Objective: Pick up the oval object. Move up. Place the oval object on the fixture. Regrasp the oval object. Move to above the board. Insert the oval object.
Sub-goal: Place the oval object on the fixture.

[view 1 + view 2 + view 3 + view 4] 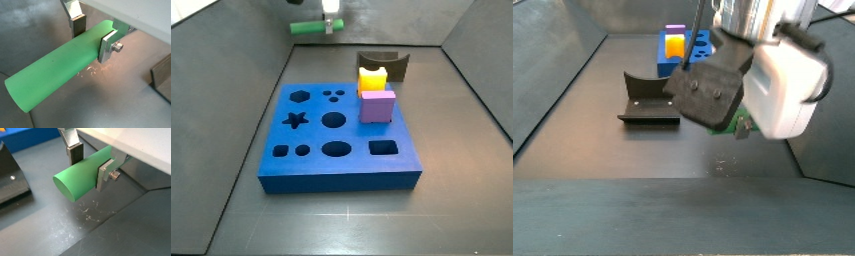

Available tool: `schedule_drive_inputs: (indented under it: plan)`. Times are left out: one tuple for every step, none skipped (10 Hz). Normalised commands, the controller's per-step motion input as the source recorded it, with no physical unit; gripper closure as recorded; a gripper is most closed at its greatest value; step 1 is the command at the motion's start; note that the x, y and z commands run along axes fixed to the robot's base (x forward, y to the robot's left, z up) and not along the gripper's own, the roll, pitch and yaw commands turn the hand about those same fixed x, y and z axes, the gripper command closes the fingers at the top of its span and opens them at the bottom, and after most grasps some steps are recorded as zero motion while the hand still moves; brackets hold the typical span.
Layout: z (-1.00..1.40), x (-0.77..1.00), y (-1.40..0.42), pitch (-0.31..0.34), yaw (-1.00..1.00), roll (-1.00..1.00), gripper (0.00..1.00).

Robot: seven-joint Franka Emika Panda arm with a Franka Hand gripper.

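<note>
The gripper (93,36) is clamped on the oval object (60,75), its 2 fingers (108,46) gripping 1 end (the rest juts free).

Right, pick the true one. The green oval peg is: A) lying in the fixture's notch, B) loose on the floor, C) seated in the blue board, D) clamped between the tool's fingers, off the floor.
D: in both wrist views the tool has its silver fingers on either side of the oval object, which hangs above the scratched floor; the fixture is unoccupied.
</note>
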Motion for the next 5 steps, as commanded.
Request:
schedule_drive_inputs:
  plan:
    - [1.00, -0.02, -0.01, 0.065, -0.01, 0.06, 1.00]
    - [1.00, -0.02, -0.01, 0.086, -0.01, 0.08, 1.00]
    - [1.00, -0.03, -0.01, 0.105, 0.00, 0.09, 1.00]
    - [1.00, -0.03, -0.01, 0.112, 0.01, 0.10, 1.00]
    - [1.00, -0.03, -0.01, 0.113, 0.01, 0.11, 1.00]
